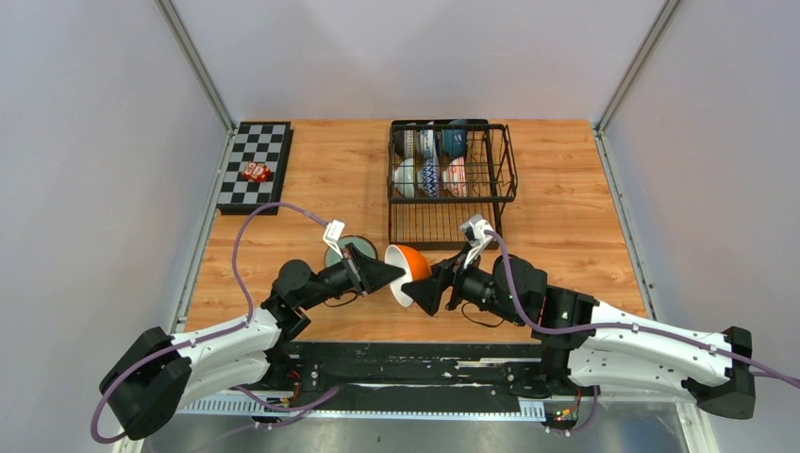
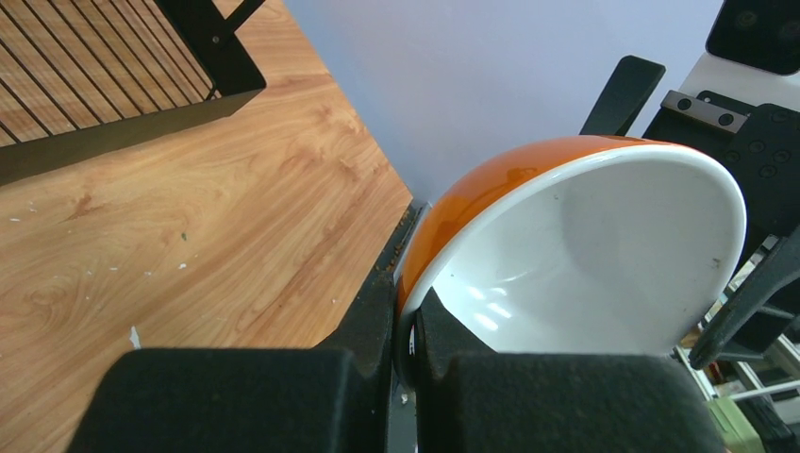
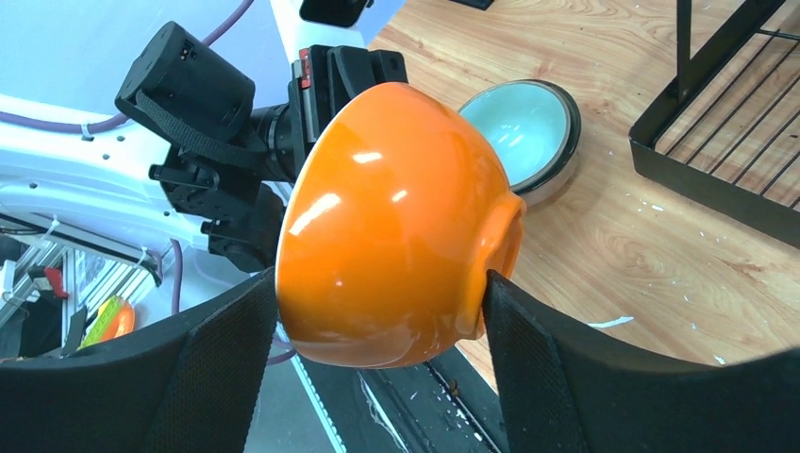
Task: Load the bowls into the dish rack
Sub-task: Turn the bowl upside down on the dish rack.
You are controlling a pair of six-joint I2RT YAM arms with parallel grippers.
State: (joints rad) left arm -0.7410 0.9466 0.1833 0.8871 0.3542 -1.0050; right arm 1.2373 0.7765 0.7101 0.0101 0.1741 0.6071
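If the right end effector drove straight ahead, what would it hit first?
The orange bowl, between the right end effector's open fingers; the left end effector, gripping its rim, lies just behind.

Dish rack (image 1: 439, 223) at twelve o'clock, bowls (image 1: 429, 176) inside; checkerboard (image 1: 255, 165) at ten; raised bowl (image 1: 412, 271) at centre; tabletop bowl (image 1: 332, 255) at its ten o'clock.

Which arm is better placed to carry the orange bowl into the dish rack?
Right. The right gripper straddles the orange bowl with open jaws, and the dish rack stands just beyond it, nearer that arm's base. The left gripper only pinches the rim.
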